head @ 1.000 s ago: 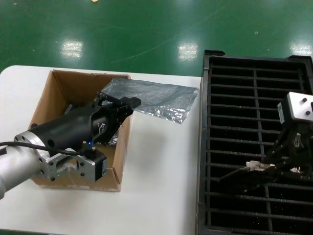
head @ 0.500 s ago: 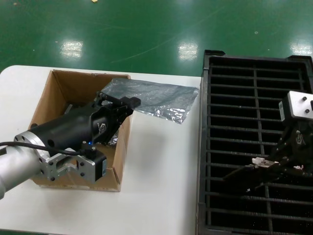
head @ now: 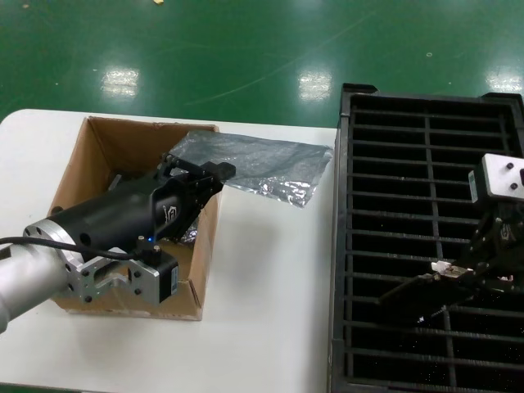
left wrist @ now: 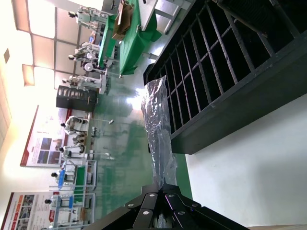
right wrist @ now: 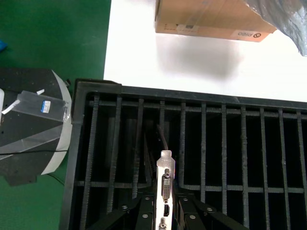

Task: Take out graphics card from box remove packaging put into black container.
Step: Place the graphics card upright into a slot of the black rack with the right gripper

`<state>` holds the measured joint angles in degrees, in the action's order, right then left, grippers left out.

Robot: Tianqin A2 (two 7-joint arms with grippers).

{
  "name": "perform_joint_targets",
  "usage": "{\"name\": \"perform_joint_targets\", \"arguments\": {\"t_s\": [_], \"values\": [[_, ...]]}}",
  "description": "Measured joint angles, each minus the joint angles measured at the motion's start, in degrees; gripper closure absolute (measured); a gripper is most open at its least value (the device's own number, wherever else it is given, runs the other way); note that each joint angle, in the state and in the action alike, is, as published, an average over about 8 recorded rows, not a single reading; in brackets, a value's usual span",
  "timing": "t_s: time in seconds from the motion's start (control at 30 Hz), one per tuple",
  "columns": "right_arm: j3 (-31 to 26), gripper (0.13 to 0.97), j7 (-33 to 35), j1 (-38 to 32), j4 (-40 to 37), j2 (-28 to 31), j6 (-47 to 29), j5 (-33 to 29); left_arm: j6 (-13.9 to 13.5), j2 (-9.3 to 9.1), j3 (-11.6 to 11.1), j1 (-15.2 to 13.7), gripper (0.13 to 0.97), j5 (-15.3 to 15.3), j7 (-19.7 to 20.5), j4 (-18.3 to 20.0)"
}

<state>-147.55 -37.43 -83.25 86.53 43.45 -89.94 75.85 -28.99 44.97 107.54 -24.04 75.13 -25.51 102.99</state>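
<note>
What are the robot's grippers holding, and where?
The right gripper holds the graphics card by its metal bracket end. The left gripper pinches one end of the packaging.

The head camera looks down from above on the table (head: 270, 270), box (head: 98, 172) and black container (head: 426, 229). The left wrist camera looks sideways, close along the packaging (left wrist: 158, 129). The right wrist camera faces down close over the container, with the box beyond.

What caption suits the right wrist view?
Right gripper holds the graphics card by its bracket over the black container.
</note>
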Motion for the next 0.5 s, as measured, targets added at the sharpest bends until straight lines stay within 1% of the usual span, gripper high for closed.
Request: {"name": "perform_joint_targets", "arguments": {"t_s": [0.27,0.5], "values": [[-0.16,0.909,-0.12,0.27,-0.70,-1.03,0.00,-1.63,0.00,0.00,0.00,0.00,0.958,0.00,0.00,0.00],[-0.45,0.909,-0.77,0.70,0.36,-1.90,0.00,-3.64,0.00,0.00,0.00,0.00,0.958,0.00,0.00,0.00]]}}
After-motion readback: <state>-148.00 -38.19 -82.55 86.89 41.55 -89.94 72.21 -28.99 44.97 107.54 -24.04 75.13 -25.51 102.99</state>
